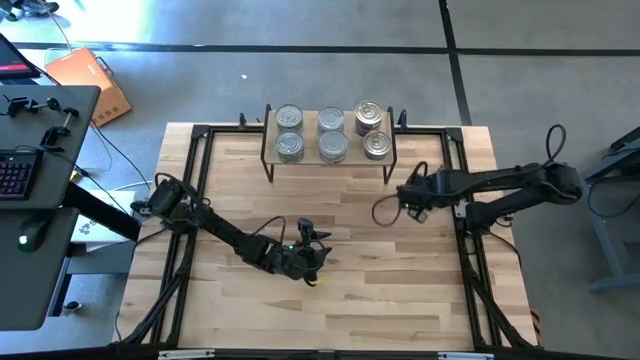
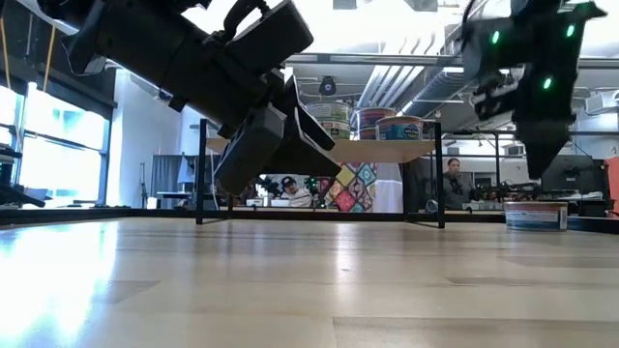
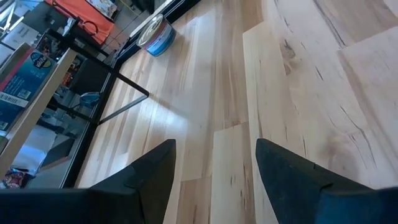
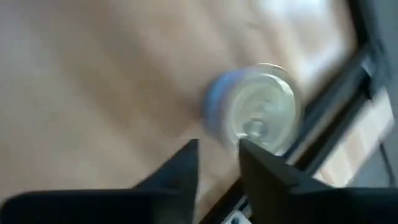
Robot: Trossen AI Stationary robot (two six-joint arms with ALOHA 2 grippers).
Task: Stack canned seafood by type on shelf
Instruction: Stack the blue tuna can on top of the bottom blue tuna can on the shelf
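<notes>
The shelf point(image 1: 330, 160) stands at the table's far edge and bears several tins in two rows, silver ones point(image 1: 290, 147) on the left and middle, gold-tinted ones point(image 1: 377, 145) on the right. One loose tin with a blue label and silver lid point(image 4: 261, 115) stands upright on the table by the black frame rail; it also shows in the low view point(image 2: 535, 215) and the left wrist view point(image 3: 155, 34). My right gripper point(image 4: 219, 155) hovers over the table near this tin, its fingers a little apart and empty. My left gripper point(image 3: 214, 162) is open and empty above the table's middle point(image 1: 310, 262).
A black metal frame point(image 1: 200, 180) runs around the tabletop's edges. The shelf's thin black legs point(image 2: 440, 174) stand on the wood at the far side. Bare wood lies between the two arms. A person sits in the room beyond the table point(image 2: 452, 174).
</notes>
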